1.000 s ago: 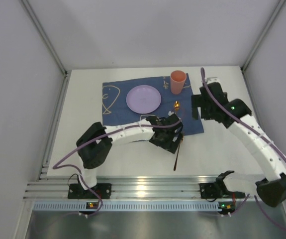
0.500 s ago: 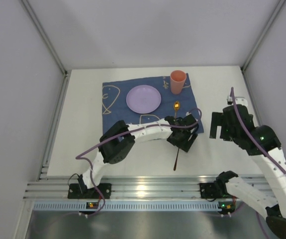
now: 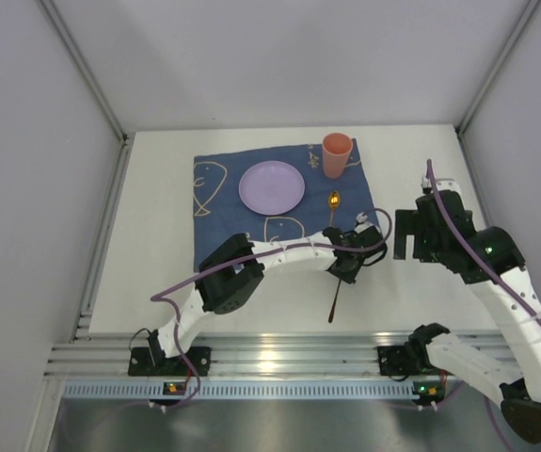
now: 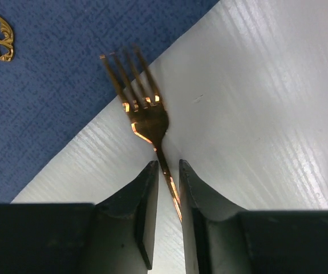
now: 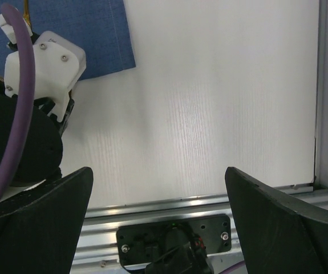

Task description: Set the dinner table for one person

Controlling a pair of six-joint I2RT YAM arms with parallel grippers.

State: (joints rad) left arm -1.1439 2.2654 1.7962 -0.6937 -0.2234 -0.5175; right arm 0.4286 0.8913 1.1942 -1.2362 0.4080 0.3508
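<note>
A gold fork [image 4: 145,114] lies with its tines on the corner of the blue placemat [image 4: 49,97] and its handle on the white dinner table [image 4: 255,103]. My left gripper [image 4: 166,166] stands low over the fork, its jaws narrowed around the handle. The handle lies against the right finger and a thin gap shows on the left. From above, the left gripper [image 3: 343,268] hides the fork's head, and the handle [image 3: 332,301] sticks out toward me. My right gripper [image 5: 158,171] hangs wide open and empty over bare table, to the right of the placemat [image 3: 279,212].
On the placemat sit a purple plate [image 3: 272,186], an orange cup [image 3: 337,153] and a gold spoon [image 3: 334,201]. A ribbed aluminium rail [image 3: 270,358] with both arm bases runs along the near edge. White walls close in the table on three sides.
My left gripper moved right onto the fork's handle and its jaws narrowed from wide to almost closed. The right arm drew back rightward off the placemat and opened fully.
</note>
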